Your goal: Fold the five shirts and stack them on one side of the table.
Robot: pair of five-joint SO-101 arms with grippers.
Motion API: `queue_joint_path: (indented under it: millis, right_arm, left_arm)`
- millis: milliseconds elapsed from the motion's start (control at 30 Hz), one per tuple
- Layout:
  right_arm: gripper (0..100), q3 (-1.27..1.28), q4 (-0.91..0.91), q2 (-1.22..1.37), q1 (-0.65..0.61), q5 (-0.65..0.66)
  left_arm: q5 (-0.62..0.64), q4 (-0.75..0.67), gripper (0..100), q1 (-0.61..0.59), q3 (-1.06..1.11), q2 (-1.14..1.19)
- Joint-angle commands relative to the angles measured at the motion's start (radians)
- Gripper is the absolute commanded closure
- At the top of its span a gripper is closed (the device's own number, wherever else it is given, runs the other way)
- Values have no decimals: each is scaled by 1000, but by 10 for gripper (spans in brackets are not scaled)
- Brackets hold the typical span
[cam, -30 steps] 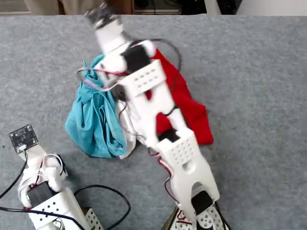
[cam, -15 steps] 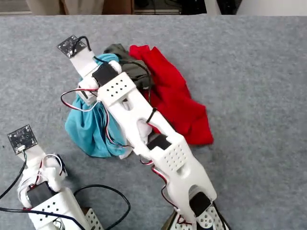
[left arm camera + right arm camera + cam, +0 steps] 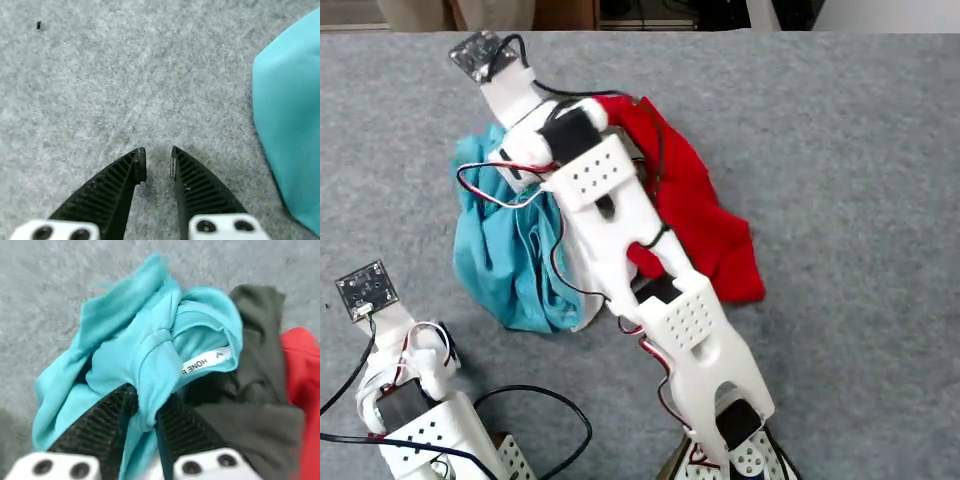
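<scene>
1. At 7 o'clock in the high view, nearest the bases, the left arm (image 3: 410, 400) sits low over the grey table (image 3: 860, 150).
2. Its left tool (image 3: 157, 161) points down at bare table surface, with its jaws a narrow gap apart and gripping nothing. An edge of the teal shirt (image 3: 290, 125) lies near it, not touching.
3. From 6 o'clock, the right arm (image 3: 620, 240) stretches out toward 11 o'clock and passes over the heap of shirts.
4. At 9 o'clock from that arm, the teal shirt (image 3: 505, 260) lies crumpled and unfolded on the table. A strip of white cloth (image 3: 583, 312) shows at its 5 o'clock edge, just beside the arm.
5. At the far end of the arm, the right tool (image 3: 145, 410) is clamped on a bunched fold of the teal shirt, close to the collar. The neck label lies just past the fingertips.
6. A dark shirt (image 3: 250, 390) lies rumpled against the teal collar, between the teal shirt and the red shirt (image 3: 300, 365).
7. At 3 o'clock from the right arm, the red shirt (image 3: 705, 220) sprawls unfolded. It runs from about 12 o'clock down to 4 o'clock, and its inner edge lies under the arm.
</scene>
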Motion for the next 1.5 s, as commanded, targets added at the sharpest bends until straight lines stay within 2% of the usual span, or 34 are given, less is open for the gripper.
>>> queue_joint_path:
  millis: [0, 133, 333, 567, 700, 900, 1100, 1267, 1367, 1467]
  right_arm:
    - [993, -200, 109, -13, 28, 15]
    - [993, -323, 118, -45, 94, 20]
    - [993, -259, 118, -271, 266, 18]
    - [993, -255, 118, -521, 556, 25]
    - [993, -245, 118, -605, 756, 60]
    - [993, -64, 118, -716, 980, 109]
    - [994, 312, 118, -828, 1027, 109]
    - [994, 638, 109, -917, 1026, 127]
    - [993, 843, 91, -935, 1027, 264]
    - [992, 1030, 44, -937, 1029, 407]
  left_arm:
    - [3, -14, 904, -9, -38, -59]
    - [3, -14, 904, -14, -40, -59]
    - [5, -8, 901, -14, -49, -58]
    - [2, -6, 898, -11, -52, -58]
    - [5, 26, 840, -8, -78, -56]
    - [6, 78, 829, 23, -180, -56]
    - [0, 68, 829, 86, -324, 39]
    - [5, 68, 829, 98, -643, 334]
    - [6, 117, 829, 120, -882, 584]
    - [28, 239, 829, 210, -1132, 835]
